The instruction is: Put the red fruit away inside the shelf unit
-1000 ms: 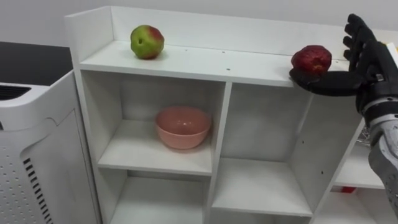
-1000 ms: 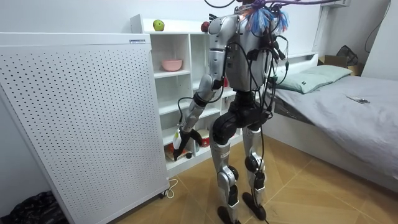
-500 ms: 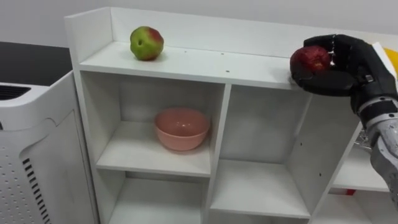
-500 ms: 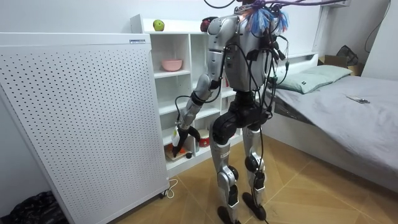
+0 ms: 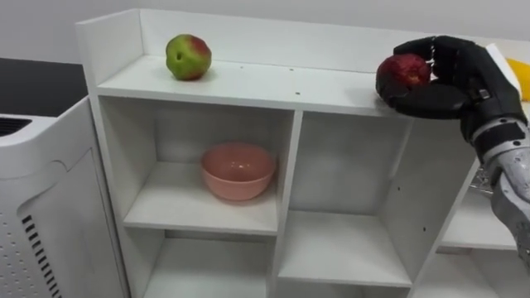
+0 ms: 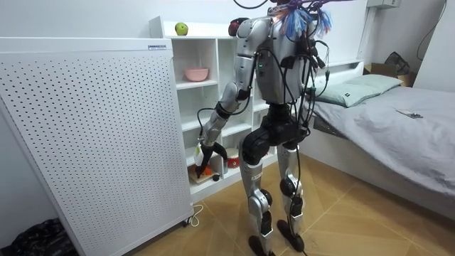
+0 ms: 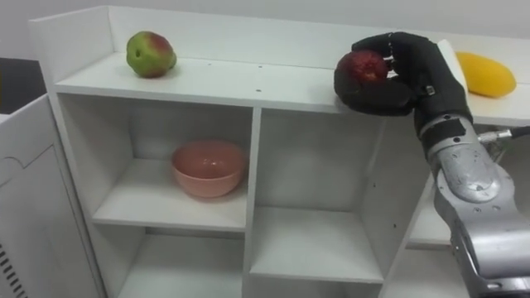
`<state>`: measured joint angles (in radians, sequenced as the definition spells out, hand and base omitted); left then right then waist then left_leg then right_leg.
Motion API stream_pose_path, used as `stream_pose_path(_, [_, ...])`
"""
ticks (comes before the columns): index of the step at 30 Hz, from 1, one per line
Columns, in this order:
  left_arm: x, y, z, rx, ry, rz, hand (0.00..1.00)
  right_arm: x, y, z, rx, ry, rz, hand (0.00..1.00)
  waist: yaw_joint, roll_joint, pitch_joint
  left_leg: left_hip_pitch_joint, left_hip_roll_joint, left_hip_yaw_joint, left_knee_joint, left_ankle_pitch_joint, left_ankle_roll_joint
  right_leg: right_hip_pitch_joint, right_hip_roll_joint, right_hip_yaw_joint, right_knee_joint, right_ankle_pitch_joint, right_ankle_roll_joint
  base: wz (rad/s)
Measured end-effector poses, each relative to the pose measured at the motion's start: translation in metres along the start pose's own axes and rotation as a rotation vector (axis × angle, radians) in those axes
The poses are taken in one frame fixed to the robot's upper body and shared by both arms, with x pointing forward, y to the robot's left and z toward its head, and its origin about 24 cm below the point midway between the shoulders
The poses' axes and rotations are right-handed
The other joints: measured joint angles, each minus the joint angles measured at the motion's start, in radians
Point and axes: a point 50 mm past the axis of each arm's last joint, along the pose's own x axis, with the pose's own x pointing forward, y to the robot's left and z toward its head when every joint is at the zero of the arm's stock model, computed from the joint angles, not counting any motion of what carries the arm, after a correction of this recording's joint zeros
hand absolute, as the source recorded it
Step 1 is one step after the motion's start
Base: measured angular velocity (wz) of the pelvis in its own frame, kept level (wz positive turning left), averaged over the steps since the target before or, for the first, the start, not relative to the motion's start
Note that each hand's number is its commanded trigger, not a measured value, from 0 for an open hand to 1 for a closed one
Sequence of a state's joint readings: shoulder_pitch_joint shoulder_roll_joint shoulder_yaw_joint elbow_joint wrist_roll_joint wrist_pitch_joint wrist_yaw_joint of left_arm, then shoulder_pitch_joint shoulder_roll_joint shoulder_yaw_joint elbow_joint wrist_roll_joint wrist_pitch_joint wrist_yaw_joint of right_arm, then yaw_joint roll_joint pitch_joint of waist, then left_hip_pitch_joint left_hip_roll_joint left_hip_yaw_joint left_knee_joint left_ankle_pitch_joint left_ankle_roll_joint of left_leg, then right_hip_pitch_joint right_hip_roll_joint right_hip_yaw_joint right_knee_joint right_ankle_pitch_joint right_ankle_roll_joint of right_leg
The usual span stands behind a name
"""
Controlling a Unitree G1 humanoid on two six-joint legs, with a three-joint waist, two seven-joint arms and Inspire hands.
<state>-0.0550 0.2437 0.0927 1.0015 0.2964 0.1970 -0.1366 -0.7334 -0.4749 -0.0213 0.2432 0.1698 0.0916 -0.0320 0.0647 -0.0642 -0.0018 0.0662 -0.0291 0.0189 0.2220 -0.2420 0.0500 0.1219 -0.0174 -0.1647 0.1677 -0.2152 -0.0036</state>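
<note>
White perforated panel [image 5: 33, 190] stands nearest, at the left side of the white open-fronted closet [image 5: 290, 87]. In the room view the robot stands upright facing this closet, with a bed behind it.

Left hand [image 6: 206, 153] hangs low in front of the closet's lower compartments in the room view; its fingers are open.

Top left compartment holds a pink round bowl [image 5: 238, 170], upright, toward the right side of its shelf board. The compartment to its right is bare.

Black right hand [image 5: 464, 79] is raised to the front edge of the closet's top shelf, toward the right end. Its fingers [image 5: 443, 51] are curled over the dark red apple [image 5: 403, 72] and the thumb lies beneath it, so the fruit is clamped in the hand. The apple sits at the front edge, above the right-hand upright; whether it touches the board cannot be told.

A green-and-red apple [image 5: 188, 56] rests free near the back left corner of the top shelf, well apart from the red one. A yellow oval fruit [image 7: 484, 74] lies on the top shelf behind the right hand.
</note>
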Motion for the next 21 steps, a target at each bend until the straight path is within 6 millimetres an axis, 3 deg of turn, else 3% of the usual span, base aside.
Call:
stream_pose_path(5, [0.000, -0.002, -0.001, -0.028, -0.002, -0.008, 0.00, -0.015, 0.014, 0.011, 0.093, -0.057, 0.067, 1.00, -0.003, 0.024, -0.0046, 0.001, 0.000, 0.000, 0.000, 0.000, 0.000, -0.001, 0.000, 0.001, 0.000, 0.000, 0.000, -0.03])
stream_pose_path(6, [0.000, -0.002, -0.003, -0.026, 0.003, -0.009, 0.00, -0.021, 0.019, 0.011, 0.112, -0.064, 0.092, 1.00, -0.003, 0.031, -0.0086, 0.003, 0.001, 0.000, 0.000, 0.000, 0.000, -0.001, 0.000, 0.001, 0.000, 0.000, 0.000, -0.07])
stream_pose_path(9, [0.000, -0.005, -0.008, -0.013, 0.015, -0.015, 0.00, -0.039, 0.034, 0.008, 0.174, -0.074, 0.184, 1.00, -0.002, 0.043, -0.0098, 0.019, 0.002, 0.000, -0.007, 0.000, 0.000, 0.011, 0.001, 0.009, 0.000, 0.000, 0.000, -0.06])
stream_pose_path(14, [-0.001, -0.009, -0.014, -0.013, 0.020, -0.024, 0.00, -0.067, 0.052, -0.009, 0.327, 0.005, 0.314, 1.00, -0.002, 0.048, -0.0067, 0.029, 0.001, 0.002, -0.016, 0.000, 0.000, 0.018, 0.001, 0.023, -0.001, 0.000, 0.000, 0.00])
stream_pose_path(21, [0.000, -0.017, -0.014, -0.017, 0.010, 0.013, 0.00, -0.086, 0.077, -0.021, 0.474, 0.064, 0.399, 1.00, -0.005, 0.056, -0.0021, 0.007, 0.000, 0.004, -0.015, 0.001, 0.001, -0.005, -0.001, 0.023, 0.001, 0.000, 0.000, -0.01])
